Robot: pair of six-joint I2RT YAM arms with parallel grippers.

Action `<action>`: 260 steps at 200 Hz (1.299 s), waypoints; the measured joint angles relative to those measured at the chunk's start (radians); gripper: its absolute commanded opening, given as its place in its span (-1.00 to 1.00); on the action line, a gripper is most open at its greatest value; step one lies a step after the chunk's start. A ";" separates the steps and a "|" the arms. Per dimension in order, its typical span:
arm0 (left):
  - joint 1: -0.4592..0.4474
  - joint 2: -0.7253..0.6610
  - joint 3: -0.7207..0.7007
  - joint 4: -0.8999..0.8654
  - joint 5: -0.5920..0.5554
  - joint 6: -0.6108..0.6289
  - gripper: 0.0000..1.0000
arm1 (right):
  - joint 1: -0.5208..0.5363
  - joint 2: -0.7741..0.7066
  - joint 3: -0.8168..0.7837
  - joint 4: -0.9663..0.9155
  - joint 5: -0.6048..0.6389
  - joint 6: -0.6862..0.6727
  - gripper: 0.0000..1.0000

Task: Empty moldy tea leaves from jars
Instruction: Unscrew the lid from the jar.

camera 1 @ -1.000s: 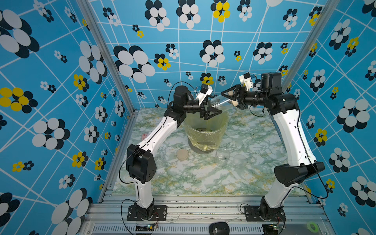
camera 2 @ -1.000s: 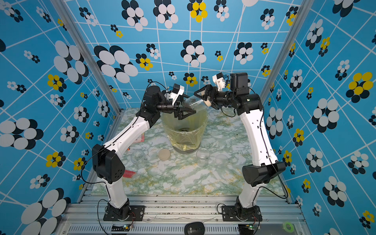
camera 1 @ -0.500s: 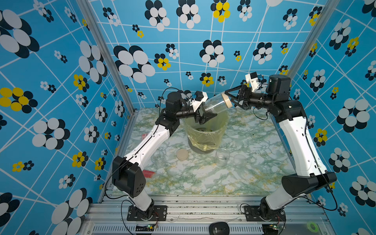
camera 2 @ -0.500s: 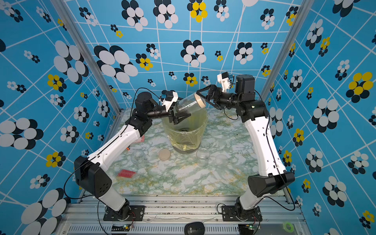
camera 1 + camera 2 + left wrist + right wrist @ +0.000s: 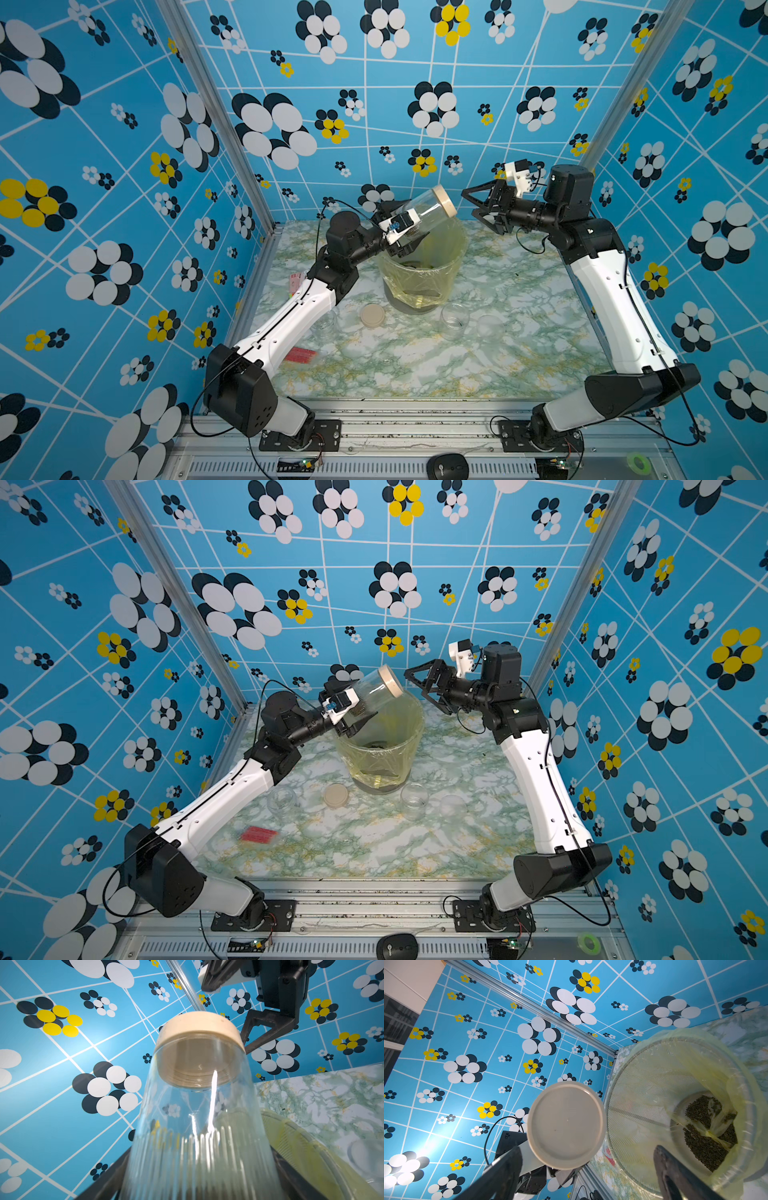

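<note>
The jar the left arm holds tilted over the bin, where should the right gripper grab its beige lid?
Grip the lid by its short rim, on opposite edges. Come face-on, in line with the tilted jar: its flat top faces the open right gripper, and the left gripper clamps the body.

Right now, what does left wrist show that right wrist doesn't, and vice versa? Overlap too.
Left wrist only: the clear ribbed wall of the jar, with the underside of the lid seen through it.
Right wrist only: the lid's flat top face, and the moldy tea leaves lying in the bottom of the bin.
Both: the beige lid on the jar, the yellow-bagged bin, the marble table, and the right gripper, open and not touching the lid.
</note>
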 measured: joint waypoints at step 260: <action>-0.064 0.026 0.043 -0.041 -0.112 0.152 -0.95 | 0.066 0.101 0.076 0.012 0.007 0.023 0.69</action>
